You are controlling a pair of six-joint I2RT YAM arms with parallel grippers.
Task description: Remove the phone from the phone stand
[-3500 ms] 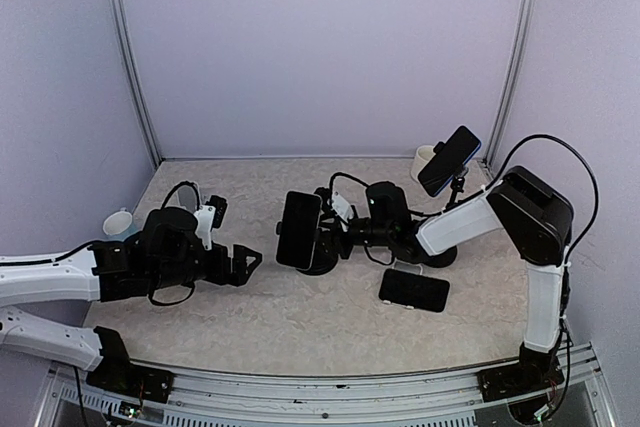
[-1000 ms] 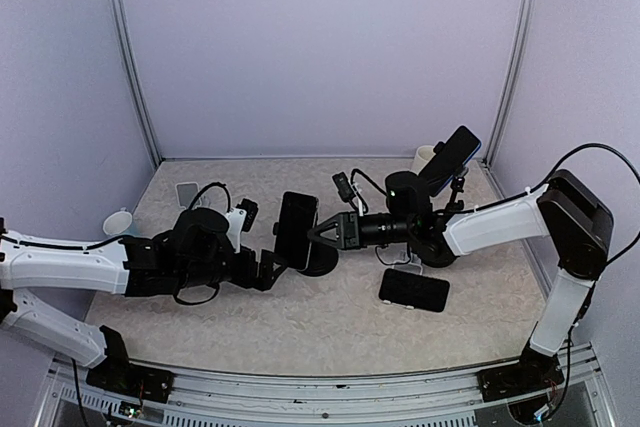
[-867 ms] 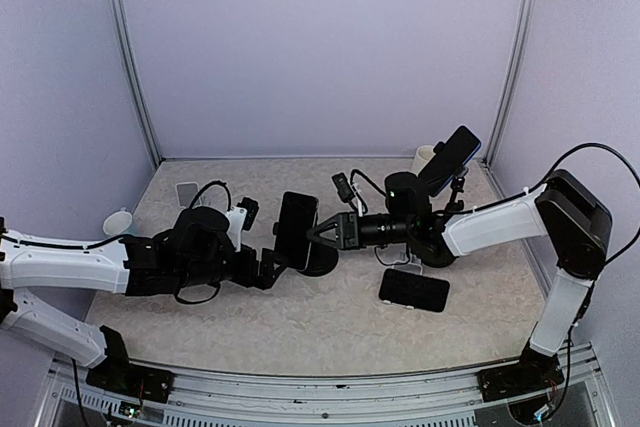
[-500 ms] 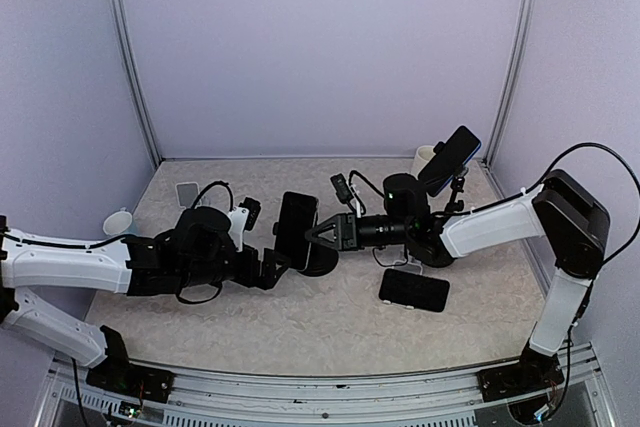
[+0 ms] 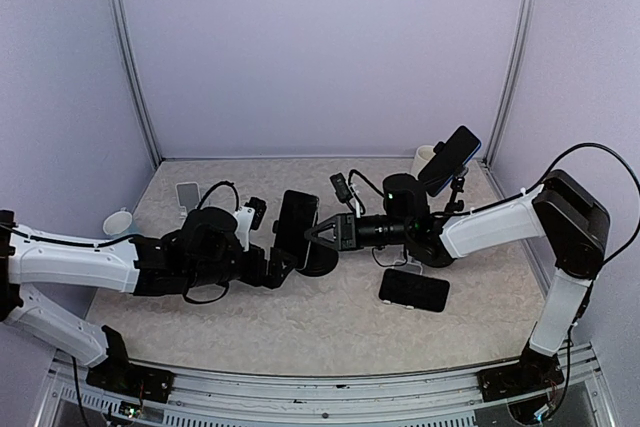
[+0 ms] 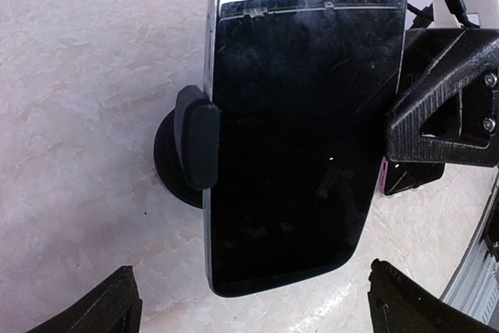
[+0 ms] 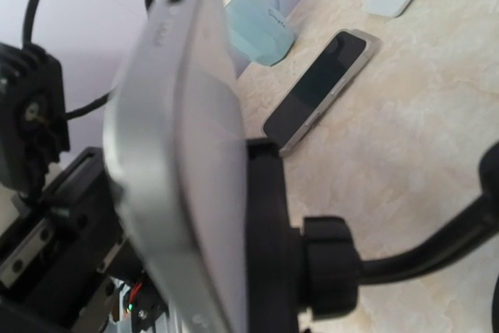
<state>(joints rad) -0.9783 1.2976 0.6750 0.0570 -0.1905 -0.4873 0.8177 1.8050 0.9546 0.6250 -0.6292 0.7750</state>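
A black phone [image 5: 296,230] with a silver edge stands upright, clamped in a black phone stand [image 5: 318,261] on a round base. In the left wrist view the phone [image 6: 300,122] fills the middle, with the stand's side clamp [image 6: 195,146] on its left edge. My left gripper [image 5: 274,269] is open and empty just left of the phone; its fingertips [image 6: 109,309] sit low, either side of the phone's bottom end. My right gripper [image 5: 324,234] has closed on the phone's right edge. The right wrist view shows the phone's edge [image 7: 183,161] and the stand's cradle [image 7: 269,224].
A second phone [image 5: 413,290] lies flat at the front right. Another stand holds a phone [image 5: 449,159] at the back right beside a white cup [image 5: 424,160]. A small phone [image 5: 187,192] and a mug [image 5: 118,220] sit at the left.
My left gripper has crept right, closer to the phone. My right gripper has risen and turned, and is now still at the phone's right edge. The phone remains in the stand.
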